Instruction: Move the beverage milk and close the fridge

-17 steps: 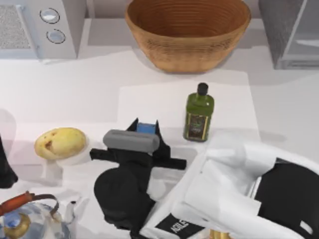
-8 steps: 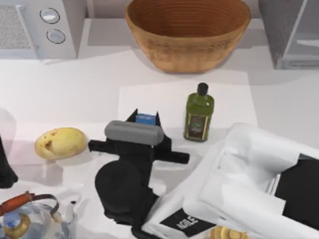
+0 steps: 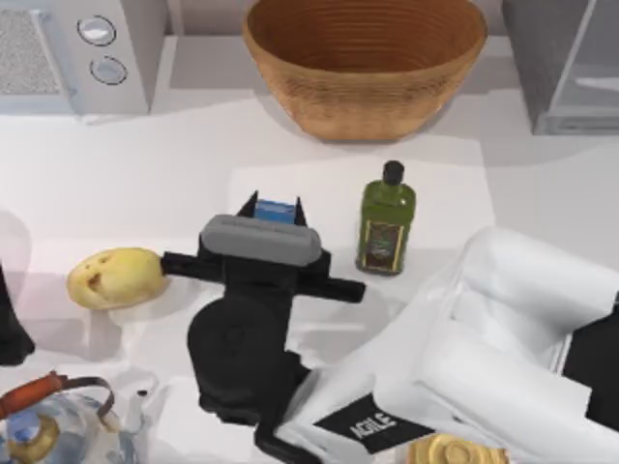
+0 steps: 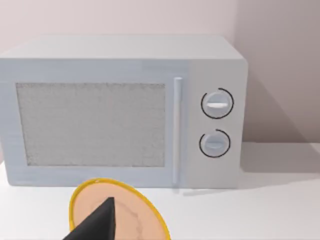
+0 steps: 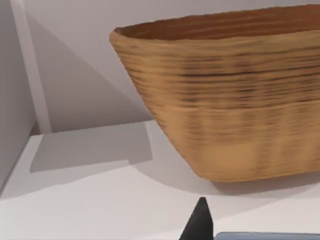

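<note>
The beverage milk [image 3: 276, 209], a small carton with a blue top, sits between the black fingers of my right gripper [image 3: 275, 207], which is shut on it in the middle of the table, left of the green bottle. The right wrist view shows one fingertip [image 5: 200, 220] and a sliver of the carton's top [image 5: 265, 236] in front of the basket. The arm's wrist hides the carton's lower half. The fridge [image 3: 566, 68], grey and speckled with a pale door panel, stands at the far right corner. My left arm [image 3: 8, 329] is parked at the left edge.
A wicker basket [image 3: 364, 63] stands at the back centre, with a green oil bottle [image 3: 386, 224] just right of the carton. A potato [image 3: 116, 277] lies to the left and a kettle [image 3: 48, 425] sits at the near left. The white microwave [image 4: 120, 110] is at the far left.
My right gripper has carried the milk carton away from the front edge, toward the back of the table, and the right arm has stretched further forward. The left arm has not moved.
</note>
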{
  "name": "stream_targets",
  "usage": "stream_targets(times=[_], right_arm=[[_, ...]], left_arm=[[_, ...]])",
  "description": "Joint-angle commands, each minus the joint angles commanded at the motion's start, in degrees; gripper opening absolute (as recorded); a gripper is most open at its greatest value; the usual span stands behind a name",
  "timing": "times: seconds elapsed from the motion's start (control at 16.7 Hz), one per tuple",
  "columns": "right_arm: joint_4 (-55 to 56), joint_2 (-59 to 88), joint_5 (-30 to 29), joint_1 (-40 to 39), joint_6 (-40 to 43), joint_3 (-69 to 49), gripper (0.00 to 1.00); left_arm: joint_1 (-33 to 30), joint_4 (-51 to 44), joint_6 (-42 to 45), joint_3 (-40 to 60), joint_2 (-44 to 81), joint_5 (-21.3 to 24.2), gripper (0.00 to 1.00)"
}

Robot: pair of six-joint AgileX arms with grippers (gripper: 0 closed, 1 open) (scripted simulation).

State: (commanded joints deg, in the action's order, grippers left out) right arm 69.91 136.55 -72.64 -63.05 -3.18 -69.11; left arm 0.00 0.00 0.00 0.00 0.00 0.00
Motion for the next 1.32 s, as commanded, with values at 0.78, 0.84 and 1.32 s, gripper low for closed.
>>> stream_targets(times=[0.78, 0.84, 1.32], right_arm=[[1.5, -32.7, 51.2, 31.7, -1.2, 29.5, 0.0], [0.5, -34.7, 55.6, 35.5, -1.0, 32.4, 0.0], [-5.8, -49.1, 70.5, 60.3, 1.8, 46.3, 0.0]], left_arm=[[0.0, 0.0, 0.0, 0.0, 0.0, 0.0, 1.0], [0.0, 0.0, 0.0, 0.0, 0.0, 0.0, 1.0], [0.0, 0.0, 0.0, 0.0, 0.0, 0.0, 1.0]])
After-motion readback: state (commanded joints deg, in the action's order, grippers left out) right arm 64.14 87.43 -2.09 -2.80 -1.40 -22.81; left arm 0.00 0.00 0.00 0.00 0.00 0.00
